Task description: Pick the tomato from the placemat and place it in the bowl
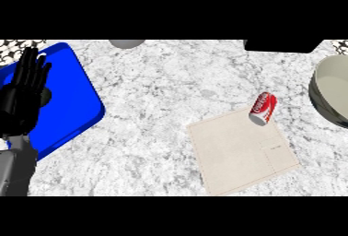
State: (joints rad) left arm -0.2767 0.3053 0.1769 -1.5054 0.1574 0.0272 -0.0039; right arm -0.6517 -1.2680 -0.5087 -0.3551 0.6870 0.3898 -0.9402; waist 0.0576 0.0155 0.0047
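Black against the blue tray (71, 106), the left hand (24, 94) is held upright at the left edge of the head view, its fingers straight and spread a little, nothing held in it. Its grey forearm (17, 170) is seen rising from the lower left corner. The right hand is not shown in the view.

No tomato can be made out on the beige placemat (241, 154). What is seen there is a red soda can (263, 109), laid on its side at the placemat's far edge, partly on the cloth and partly on the white speckled marble counter (163, 83). White lettering is carried on its red wall, and its silver end is turned toward the near side. The grey bowl (332, 92) is cut by the right edge of the view, near the can but apart from it.
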